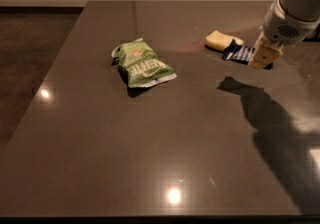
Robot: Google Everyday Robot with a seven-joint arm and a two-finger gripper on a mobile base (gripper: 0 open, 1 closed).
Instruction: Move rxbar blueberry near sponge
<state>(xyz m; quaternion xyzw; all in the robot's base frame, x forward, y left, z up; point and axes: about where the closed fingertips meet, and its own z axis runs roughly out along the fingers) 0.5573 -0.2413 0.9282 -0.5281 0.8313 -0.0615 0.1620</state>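
camera view | claw [262, 58] far right, grips rxbar blueberry [239, 53] | not yet down beside sponge [220, 41]

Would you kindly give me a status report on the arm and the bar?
Gripper far right, shut on rxbar blueberry. Bar held in the air, not yet down beside sponge. Green chip bag well left, nothing in the way.

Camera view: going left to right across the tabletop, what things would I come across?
Green chip bag → sponge → rxbar blueberry → gripper, at the right, gripping the bar's right end.
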